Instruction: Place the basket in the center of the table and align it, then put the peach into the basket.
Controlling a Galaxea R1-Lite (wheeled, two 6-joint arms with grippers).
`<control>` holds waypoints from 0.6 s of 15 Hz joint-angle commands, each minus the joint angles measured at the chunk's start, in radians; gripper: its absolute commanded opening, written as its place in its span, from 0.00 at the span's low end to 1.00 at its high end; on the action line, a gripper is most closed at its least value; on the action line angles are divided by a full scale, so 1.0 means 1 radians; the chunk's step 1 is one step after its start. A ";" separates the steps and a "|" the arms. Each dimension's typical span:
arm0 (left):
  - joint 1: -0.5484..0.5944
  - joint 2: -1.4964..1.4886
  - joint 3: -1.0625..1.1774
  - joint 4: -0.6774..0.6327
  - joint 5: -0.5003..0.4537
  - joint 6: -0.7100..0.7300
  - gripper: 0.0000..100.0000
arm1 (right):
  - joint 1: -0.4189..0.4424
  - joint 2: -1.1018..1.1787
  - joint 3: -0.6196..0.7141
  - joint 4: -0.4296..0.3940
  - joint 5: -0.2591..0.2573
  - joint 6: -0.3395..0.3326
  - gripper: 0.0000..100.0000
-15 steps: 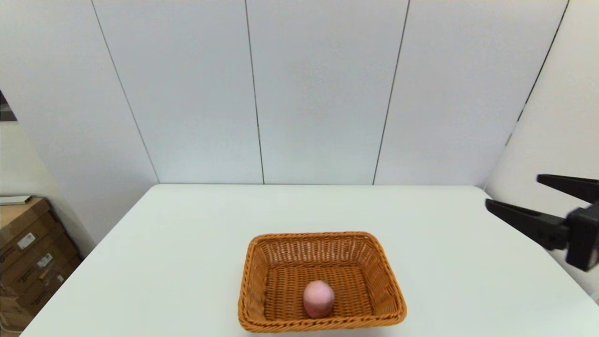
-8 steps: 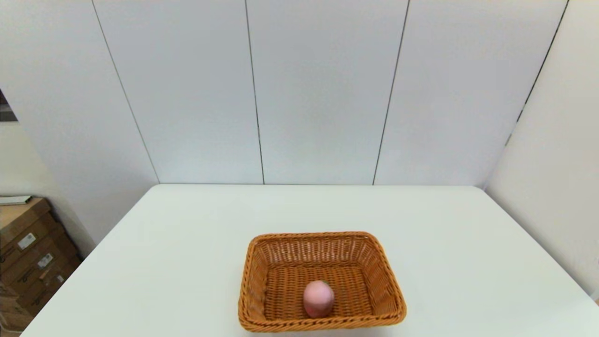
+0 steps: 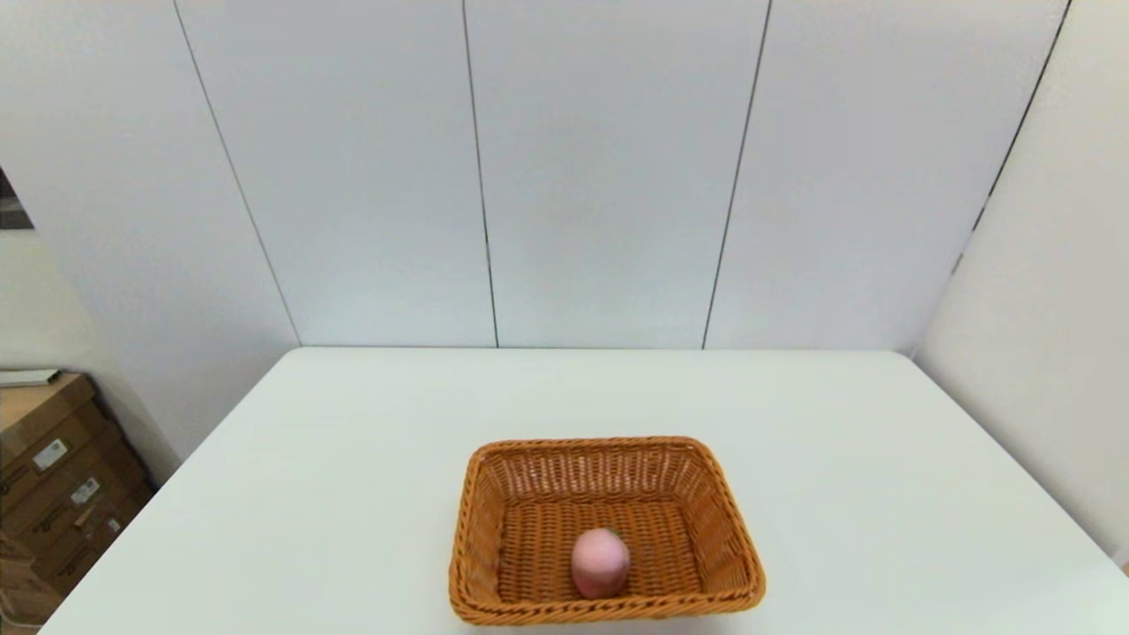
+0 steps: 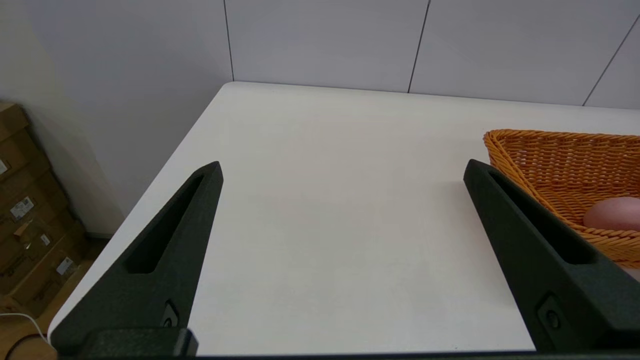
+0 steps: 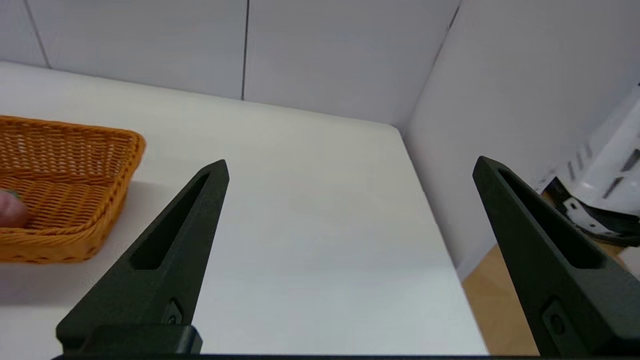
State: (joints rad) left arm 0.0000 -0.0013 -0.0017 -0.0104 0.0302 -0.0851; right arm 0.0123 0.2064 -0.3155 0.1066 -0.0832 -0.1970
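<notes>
1. A second ago you had the right gripper showing at the right edge of the head view, fingers parted, above the table's right side. Half a second ago it was already out of that view, and it is out of it now; nothing else there has shifted.

2. Your wicker basket (image 3: 606, 529) sits on the white table (image 3: 353, 494), centred side to side and close to the near edge. Its long axis runs left to right across the table, and its sides look square with the table's edges.

3. The peach (image 3: 601, 563) lies inside the basket on the flat bottom, against the near wall — roughly midway along that wall. It appears to stand slightly taller than wide, with a small dark-green tip at its top.

4. Your right gripper (image 5: 350, 167) hangs over the table's right part, well apart from the basket (image 5: 65, 185), fingers spread wide and empty.

5. Your left gripper (image 4: 342, 167) hangs over the table's left part, fingers likewise spread wide with nothing between them — the basket (image 4: 565, 170) and the peach (image 4: 612, 214) lie just beyond one finger.
</notes>
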 commanded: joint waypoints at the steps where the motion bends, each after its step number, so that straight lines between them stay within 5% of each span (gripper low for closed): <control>1: 0.000 0.000 0.000 0.000 0.000 -0.001 1.00 | -0.003 -0.208 0.147 -0.021 0.060 0.056 1.00; 4: 0.000 0.000 0.000 0.000 0.000 -0.001 1.00 | -0.003 -0.208 0.277 -0.156 0.069 0.085 1.00; 9: 0.000 0.000 0.000 0.000 0.000 -0.001 1.00 | -0.003 -0.208 0.314 -0.104 0.074 0.169 1.00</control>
State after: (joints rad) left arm 0.0000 -0.0013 -0.0017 -0.0104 0.0294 -0.0845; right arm 0.0089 0.0004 -0.0077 0.0004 -0.0077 -0.0443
